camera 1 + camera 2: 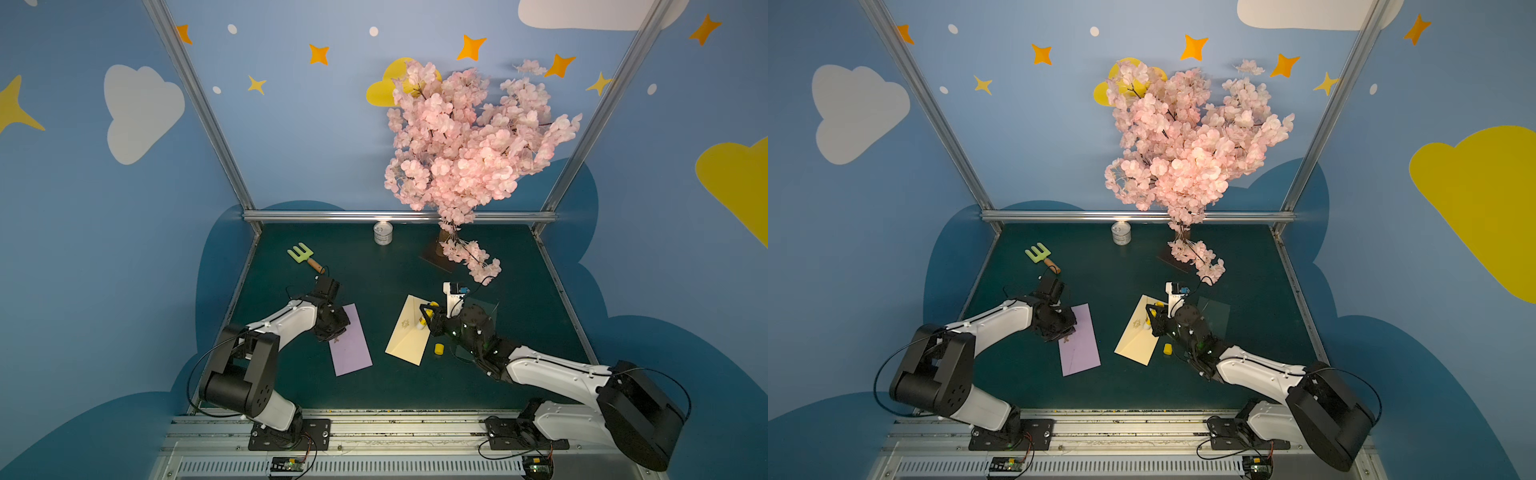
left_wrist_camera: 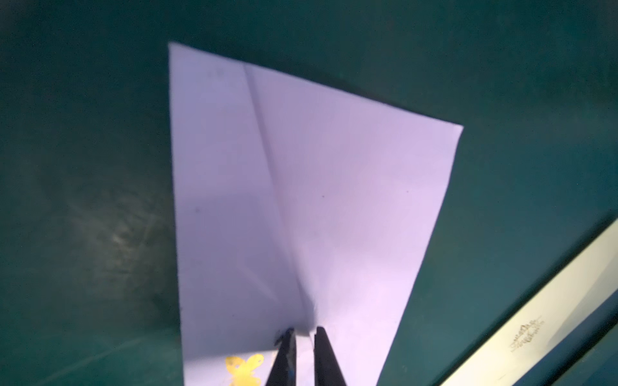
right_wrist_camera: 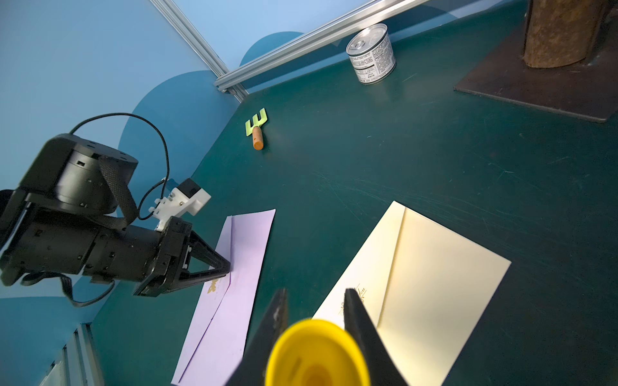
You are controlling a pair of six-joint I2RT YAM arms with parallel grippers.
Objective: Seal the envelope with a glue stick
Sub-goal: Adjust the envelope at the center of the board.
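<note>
Right wrist view: the right gripper (image 3: 314, 294) is clamped on the one yellow cylindrical glue stick (image 3: 316, 354), held over the cream paper envelope (image 3: 434, 267). Two envelopes lie apart on the dark green table (image 1: 374, 282). The second is a lilac paper envelope (image 1: 353, 345). At its flap is the left gripper (image 2: 302, 331), tips a narrow slit apart; whether they pinch paper I cannot tell. One short yellow cap (image 1: 439, 348) sits just beside the cream envelope. Behind are one silver tin can (image 1: 382, 232), one green toy garden fork (image 1: 301, 254) and one pink blossom tree (image 1: 465, 145).
</note>
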